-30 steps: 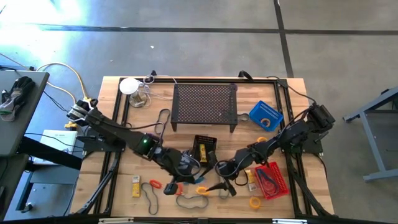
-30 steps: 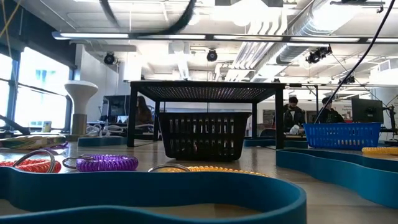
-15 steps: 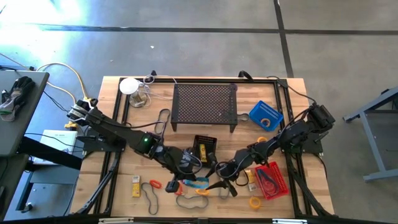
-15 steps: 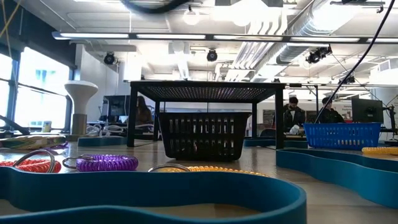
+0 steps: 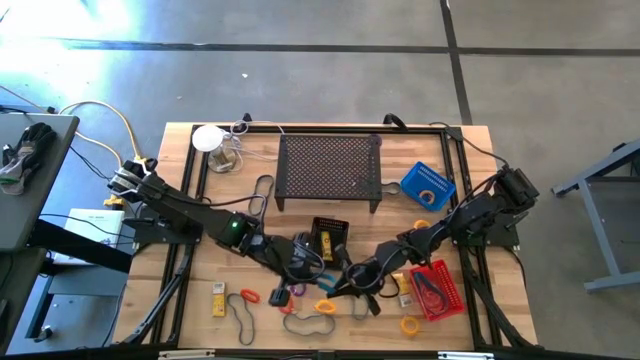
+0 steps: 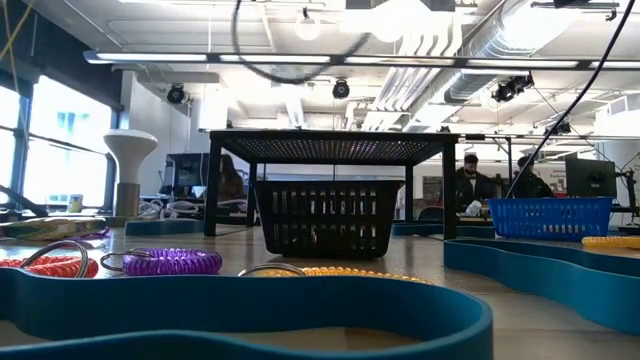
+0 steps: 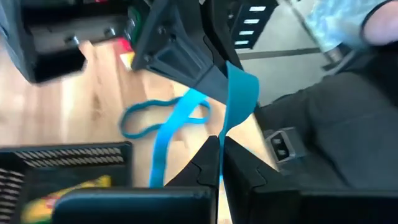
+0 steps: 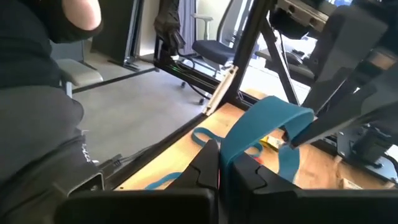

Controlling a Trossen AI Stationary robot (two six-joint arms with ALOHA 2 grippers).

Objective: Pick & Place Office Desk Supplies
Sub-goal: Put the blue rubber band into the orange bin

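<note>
Stretching between the two arms right now is a blue rubber band (image 7: 239, 102), a broad flat strip lifted off the desk (image 5: 190, 300) just in front of the black mesh basket (image 5: 328, 238). The left claw (image 7: 219, 163) is pinched tight on one stretch of it, and the right claw (image 8: 219, 163) is clamped shut on another part of the same band, the two meeting near the middle of the desk's front half. This thing looks feather-light and completely floppy; it drapes and folds wherever it isn't pulled (no stiffness to count on). Being rubbery, it should grip the pads well but will likely snap back if one side lets go under tension. Best hold, I'd judge, is flat across the strip's width, well in from the edge. The remaining rings and yellow packets (image 5: 217, 300) lie scattered along the front.
</note>
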